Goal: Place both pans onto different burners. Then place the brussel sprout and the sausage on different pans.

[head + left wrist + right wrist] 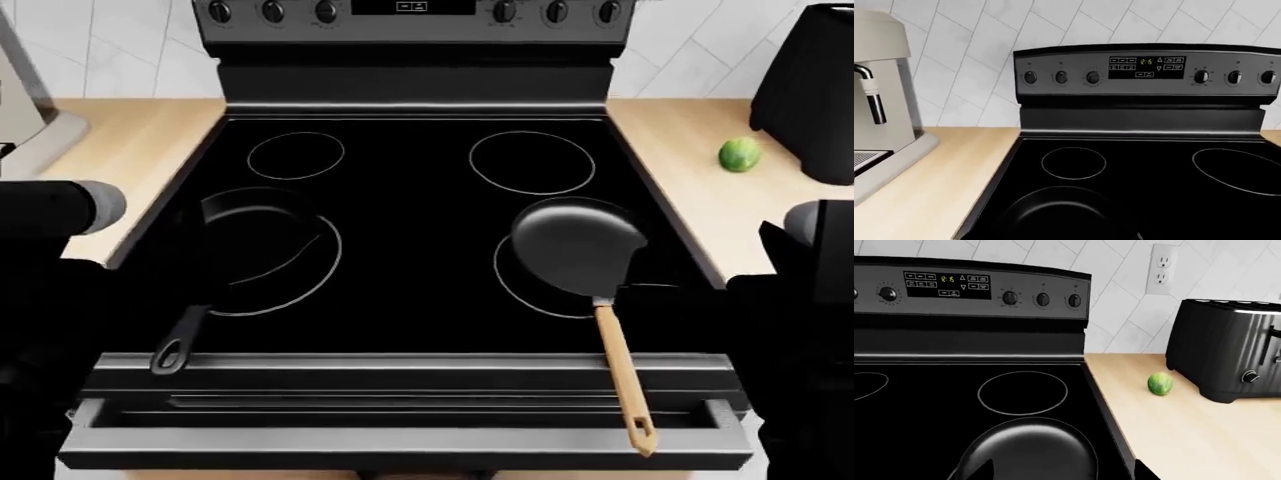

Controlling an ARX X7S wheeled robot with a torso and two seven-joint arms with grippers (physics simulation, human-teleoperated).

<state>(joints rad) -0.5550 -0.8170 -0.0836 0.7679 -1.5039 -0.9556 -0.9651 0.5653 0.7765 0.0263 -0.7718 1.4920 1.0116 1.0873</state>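
Two pans rest on the stove's [414,215] front burners: the cast-iron pan [260,245] front-left, the wooden-handled pan [577,243] front-right. The brussel sprout [739,154] lies on the right counter [694,190] beside the toaster [807,90]. Neither gripper's opening can be told.

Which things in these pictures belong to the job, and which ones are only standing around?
Belonging to the job:
- cast-iron pan, on the front left burner
- wooden-handled pan, on the front right burner
- brussel sprout, on the counter right of the stove
- sausage: not in view

Only standing around:
- toaster
- coffee machine
- wall socket
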